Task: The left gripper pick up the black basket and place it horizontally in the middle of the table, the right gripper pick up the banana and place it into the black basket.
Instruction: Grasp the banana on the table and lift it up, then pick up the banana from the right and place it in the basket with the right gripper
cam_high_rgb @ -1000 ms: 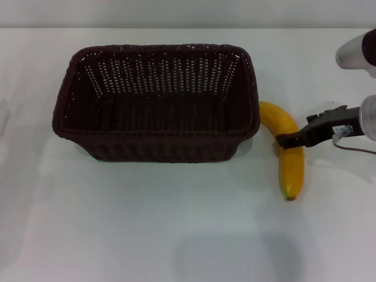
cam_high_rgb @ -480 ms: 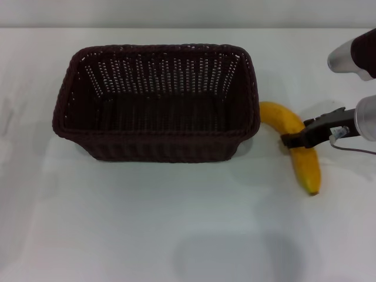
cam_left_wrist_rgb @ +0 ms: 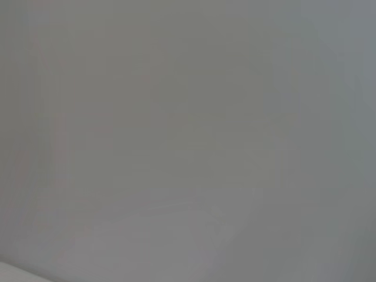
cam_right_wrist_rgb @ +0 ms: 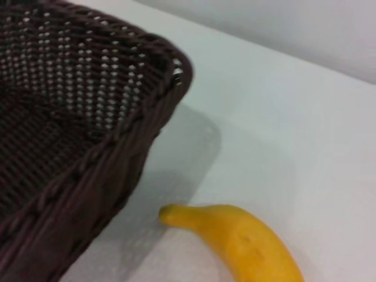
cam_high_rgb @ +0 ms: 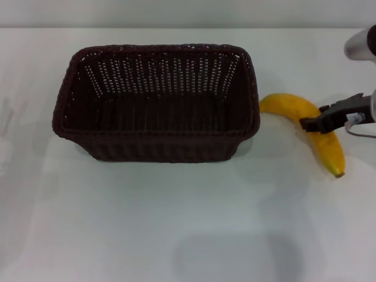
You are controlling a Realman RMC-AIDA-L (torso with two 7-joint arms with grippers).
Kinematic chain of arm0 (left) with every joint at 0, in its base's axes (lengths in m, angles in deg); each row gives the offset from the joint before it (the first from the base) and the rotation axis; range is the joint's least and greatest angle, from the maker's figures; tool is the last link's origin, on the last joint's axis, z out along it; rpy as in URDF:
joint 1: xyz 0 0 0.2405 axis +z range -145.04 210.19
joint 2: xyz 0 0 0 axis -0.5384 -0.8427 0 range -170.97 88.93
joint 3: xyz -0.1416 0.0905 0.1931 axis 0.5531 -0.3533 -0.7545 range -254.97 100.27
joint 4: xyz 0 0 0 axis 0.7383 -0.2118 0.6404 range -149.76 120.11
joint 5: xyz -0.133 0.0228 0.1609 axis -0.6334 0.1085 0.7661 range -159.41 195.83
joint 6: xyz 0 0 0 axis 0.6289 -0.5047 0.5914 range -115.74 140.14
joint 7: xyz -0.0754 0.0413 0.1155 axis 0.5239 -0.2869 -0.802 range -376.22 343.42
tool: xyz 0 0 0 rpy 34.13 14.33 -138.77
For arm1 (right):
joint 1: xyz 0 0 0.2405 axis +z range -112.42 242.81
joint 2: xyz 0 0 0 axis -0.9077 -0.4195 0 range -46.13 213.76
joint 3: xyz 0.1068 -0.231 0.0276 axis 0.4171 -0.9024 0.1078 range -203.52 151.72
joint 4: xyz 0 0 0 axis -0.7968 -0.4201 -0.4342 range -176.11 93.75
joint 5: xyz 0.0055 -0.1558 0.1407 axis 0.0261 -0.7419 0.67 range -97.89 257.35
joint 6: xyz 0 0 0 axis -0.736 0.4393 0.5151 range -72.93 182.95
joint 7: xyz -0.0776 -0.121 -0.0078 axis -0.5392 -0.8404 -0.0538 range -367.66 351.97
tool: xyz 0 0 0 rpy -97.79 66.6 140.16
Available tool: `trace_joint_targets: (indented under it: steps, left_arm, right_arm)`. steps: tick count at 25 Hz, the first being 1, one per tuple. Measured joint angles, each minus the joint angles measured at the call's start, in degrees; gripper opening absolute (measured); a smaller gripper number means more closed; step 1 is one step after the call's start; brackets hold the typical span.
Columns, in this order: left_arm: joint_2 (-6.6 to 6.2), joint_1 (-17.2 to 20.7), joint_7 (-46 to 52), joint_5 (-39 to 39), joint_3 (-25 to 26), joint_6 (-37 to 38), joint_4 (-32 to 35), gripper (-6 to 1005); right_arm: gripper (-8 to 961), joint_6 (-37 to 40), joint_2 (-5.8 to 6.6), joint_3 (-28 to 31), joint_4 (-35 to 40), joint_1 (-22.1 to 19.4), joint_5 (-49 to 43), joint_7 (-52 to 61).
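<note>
**Right pincer on the banana beside the basket**

The right pincer (cam_high_rgb: 312, 123) reaches in from the 3 o'clock edge of the head view, its silver-white body partly cut off by the frame, its black fingers (cam_high_rgb: 320, 122) lying across the middle of the banana (cam_high_rgb: 314, 126) and pinching it. The banana rests just at 3 o'clock of the black basket (cam_high_rgb: 156, 101), its stem end near the basket's corner but apart from it, its brown tip pointing toward 5 o'clock. The basket stands upright, long side horizontal, open and holding nothing, toward 11 o'clock on the white bench (cam_high_rgb: 176, 223). In the right wrist view the banana (cam_right_wrist_rgb: 241, 241) lies close to the basket's woven rim (cam_right_wrist_rgb: 141, 135). The left pincer is out of sight; its wrist view shows only a plain grey surface.
</note>
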State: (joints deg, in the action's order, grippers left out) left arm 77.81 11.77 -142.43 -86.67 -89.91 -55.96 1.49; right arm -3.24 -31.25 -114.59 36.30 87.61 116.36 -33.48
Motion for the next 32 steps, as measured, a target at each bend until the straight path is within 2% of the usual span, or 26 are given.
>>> trace_joint_targets:
  steps: [9, 15, 17, 18, 19, 23, 27, 32]
  left_arm:
    - [0.06, -0.2, 0.0, -0.1, 0.3, -0.1, -0.1, 716]
    - [0.17, -0.2, 0.0, -0.2, 0.4, -0.6, -0.1, 716]
    - [0.19, -0.2, 0.0, -0.3, 0.4, -0.9, -0.2, 715]
    - [0.21, -0.2, 0.0, -0.4, 0.4, -1.0, -0.2, 715]
    - [0.24, -0.2, 0.0, -0.4, 0.4, -1.1, -0.3, 715]
    - [0.26, -0.2, 0.1, -0.4, 0.4, -1.7, -0.3, 715]
    - [0.26, -0.3, 0.1, -1.0, 0.4, -1.8, -1.0, 715]
    - [0.26, -1.4, -0.1, -1.1, 0.2, -1.8, -1.5, 715]
  right_arm:
    - [481, 0.1, -0.01, 11.1, 0.5, 1.6, -1.5, -4.6]
    - [480, -0.8, -0.09, 13.2, 3.2, 4.6, 4.5, -10.0]
    - [479, -0.9, -0.15, 12.7, 3.5, 5.5, 9.8, -13.8]
    - [479, -0.9, -0.23, 11.6, 2.9, 6.2, 15.8, -18.8]
    - [480, -0.9, -0.23, 11.6, 2.9, 6.2, 15.8, -18.8]
    - [482, -0.8, -0.26, 8.4, 0.8, 8.3, 26.1, -28.5]
    - [484, 0.1, -0.42, 5.2, -3.2, 10.6, 32.6, -34.6]
    - [487, 4.6, -0.63, -0.7, -9.6, 13.6, 39.0, -40.8]
